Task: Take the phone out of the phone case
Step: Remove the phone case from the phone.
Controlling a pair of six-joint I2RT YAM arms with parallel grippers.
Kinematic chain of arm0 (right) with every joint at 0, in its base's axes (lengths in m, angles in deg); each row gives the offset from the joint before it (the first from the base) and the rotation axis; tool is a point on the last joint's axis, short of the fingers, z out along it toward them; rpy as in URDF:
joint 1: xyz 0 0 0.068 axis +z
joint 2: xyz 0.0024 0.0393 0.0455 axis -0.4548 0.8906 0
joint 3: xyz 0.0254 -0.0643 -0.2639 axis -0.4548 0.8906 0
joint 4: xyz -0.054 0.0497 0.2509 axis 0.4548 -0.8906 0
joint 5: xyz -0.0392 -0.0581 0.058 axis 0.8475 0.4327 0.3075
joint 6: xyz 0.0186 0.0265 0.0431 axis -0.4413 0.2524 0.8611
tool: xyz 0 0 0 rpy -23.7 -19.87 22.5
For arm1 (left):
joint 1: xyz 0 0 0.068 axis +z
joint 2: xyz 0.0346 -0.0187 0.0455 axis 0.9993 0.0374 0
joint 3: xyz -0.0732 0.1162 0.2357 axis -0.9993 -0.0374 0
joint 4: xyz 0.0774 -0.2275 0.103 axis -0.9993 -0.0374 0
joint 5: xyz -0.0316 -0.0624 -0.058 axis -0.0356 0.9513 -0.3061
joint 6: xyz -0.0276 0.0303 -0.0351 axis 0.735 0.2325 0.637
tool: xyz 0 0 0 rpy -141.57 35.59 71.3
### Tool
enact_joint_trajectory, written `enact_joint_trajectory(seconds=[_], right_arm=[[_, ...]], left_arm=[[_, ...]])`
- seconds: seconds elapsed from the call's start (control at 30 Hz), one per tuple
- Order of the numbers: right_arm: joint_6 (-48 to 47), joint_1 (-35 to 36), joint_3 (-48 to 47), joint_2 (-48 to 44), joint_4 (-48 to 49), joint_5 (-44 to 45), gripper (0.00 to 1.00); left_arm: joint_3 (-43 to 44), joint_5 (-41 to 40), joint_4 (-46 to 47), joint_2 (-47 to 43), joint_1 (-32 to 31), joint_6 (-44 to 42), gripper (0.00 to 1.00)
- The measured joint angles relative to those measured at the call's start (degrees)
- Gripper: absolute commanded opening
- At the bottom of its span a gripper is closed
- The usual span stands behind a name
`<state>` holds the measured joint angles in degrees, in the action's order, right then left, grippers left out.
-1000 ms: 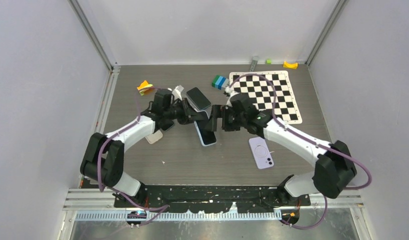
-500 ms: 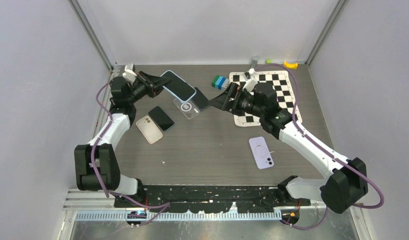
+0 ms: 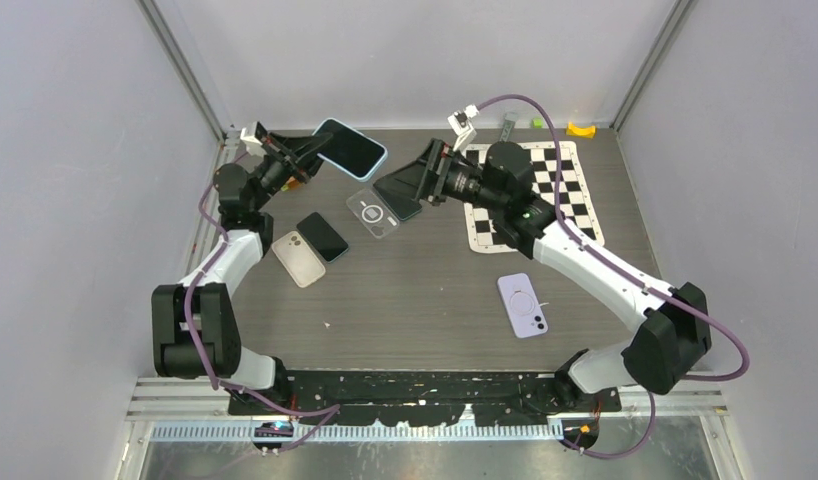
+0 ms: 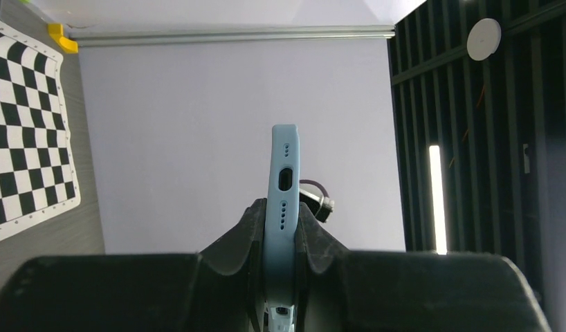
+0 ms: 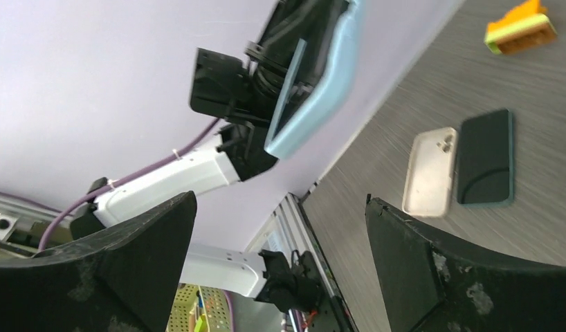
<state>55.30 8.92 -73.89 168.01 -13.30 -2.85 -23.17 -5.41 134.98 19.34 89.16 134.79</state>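
My left gripper (image 3: 307, 155) is shut on a phone in a light-blue case (image 3: 350, 148) and holds it high over the table's back left. In the left wrist view the case's port edge (image 4: 283, 173) stands upright between my fingers (image 4: 249, 228). My right gripper (image 3: 400, 183) is open and empty, raised beside it and pointing left. Its wrist view shows the blue-cased phone (image 5: 315, 76) ahead, apart from the wide-open right gripper (image 5: 280, 270). I cannot tell how fully the phone sits in its case.
A clear case (image 3: 373, 213) lies on the table below the grippers. A beige case (image 3: 298, 258) and a black phone (image 3: 322, 236) lie left of it. A purple-cased phone (image 3: 522, 305) lies at the front right. A checkerboard mat (image 3: 545, 190) covers the back right.
Both grippers were together over the blue-cased phone at the table's middle. My left gripper has carried it up to the back left. My right gripper has risen.
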Motion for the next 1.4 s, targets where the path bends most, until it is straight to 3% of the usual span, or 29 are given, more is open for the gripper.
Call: enact_joint_trajectory(seconds=[0.33, 0.5, 0.93, 1.4], right_arm=[[1.9, 2.4, -10.1, 8.4, 1.9, -1.7, 0.49], [2.2, 2.9, -12.8, 10.4, 0.0, -2.6, 0.38], [-1.4, 3.0, -14.1, 10.7, -3.5, -4.9, 0.31], [-17.6, 4.5, -21.2, 11.0, -17.9, -2.3, 0.24]], left_arm=[[-0.1, -0.4, -3.2, -2.7, 0.0, 2.7, 0.00], [-0.4, -0.4, -5.6, -4.0, 0.2, 2.7, 0.00], [-0.5, 1.0, -13.0, -5.3, 0.3, 3.1, 0.00], [0.1, 1.9, -16.3, -5.4, 0.3, 3.2, 0.00]])
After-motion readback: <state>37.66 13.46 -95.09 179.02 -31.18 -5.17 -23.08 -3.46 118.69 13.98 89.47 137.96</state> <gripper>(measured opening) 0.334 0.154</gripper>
